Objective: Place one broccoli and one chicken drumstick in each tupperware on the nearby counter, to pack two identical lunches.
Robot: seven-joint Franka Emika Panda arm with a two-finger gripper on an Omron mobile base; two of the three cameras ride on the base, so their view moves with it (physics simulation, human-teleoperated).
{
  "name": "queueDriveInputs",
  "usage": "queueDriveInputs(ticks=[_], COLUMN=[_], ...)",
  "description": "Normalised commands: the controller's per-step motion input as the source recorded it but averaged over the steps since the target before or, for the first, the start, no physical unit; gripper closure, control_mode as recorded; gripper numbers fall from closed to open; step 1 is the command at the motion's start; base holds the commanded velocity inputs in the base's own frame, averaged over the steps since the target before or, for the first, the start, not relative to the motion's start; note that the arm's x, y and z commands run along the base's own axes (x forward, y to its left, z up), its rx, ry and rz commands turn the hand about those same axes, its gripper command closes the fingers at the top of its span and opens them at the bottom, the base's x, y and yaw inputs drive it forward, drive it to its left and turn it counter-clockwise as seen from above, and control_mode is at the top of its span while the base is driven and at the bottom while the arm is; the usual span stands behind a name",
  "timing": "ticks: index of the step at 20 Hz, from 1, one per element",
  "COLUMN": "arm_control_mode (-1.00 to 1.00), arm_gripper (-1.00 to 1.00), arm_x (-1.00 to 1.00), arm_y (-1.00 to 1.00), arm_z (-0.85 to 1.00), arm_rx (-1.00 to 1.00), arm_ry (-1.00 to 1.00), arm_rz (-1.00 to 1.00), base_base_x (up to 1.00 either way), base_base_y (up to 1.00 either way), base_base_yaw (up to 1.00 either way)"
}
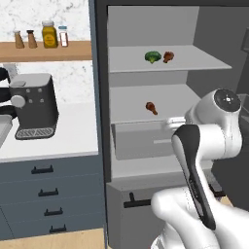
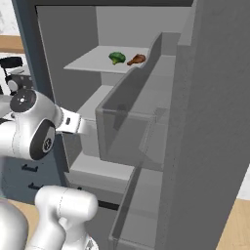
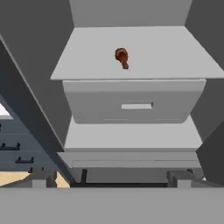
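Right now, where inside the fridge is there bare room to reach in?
Middle shelf: bare both sides of the lone drumstick. Top shelf: broccoli and a second drumstick crowd the middle; the ends are free.

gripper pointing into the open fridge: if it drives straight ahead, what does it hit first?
Likely the front of the grey drawer, which sits near the hand view's centre. The open gripper aims below the chicken drumstick on the shelf above. Depth is unclear, so this is a hedge.

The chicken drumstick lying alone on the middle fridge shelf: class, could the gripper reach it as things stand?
Probably yes: the fridge is open, the chicken drumstick lies alone with nothing in front, and the gripper faces it, open.
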Motion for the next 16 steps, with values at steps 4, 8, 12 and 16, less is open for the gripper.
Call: queueDriveInputs(ticks=[4, 8, 12, 16], arm_control_mode=[-1.00, -1.00, -1.00, -1.00], arm_gripper=[-1.00, -1.00, -1.00, -1.00], arm_x=[0.84, 0.73, 0.76, 0.62], arm_y=[-0.33, -0.26, -0.14, -0.12], arm_z=[-0.49, -0.29, -0.01, 0.00], arm_rx=[0.00, 0.00, 0.02, 0.01], arm_ry=[-0.08, -0.06, 0.00, 0.04], arm_rz=[-0.06, -0.05, 0.00, 0.00], base_base_x=[0.00, 0.00, 0.00, 0.00], base_base_y=[0.00, 0.00, 0.00, 0.00], base_base_yaw=[0.00, 0.00, 0.00, 0.00])
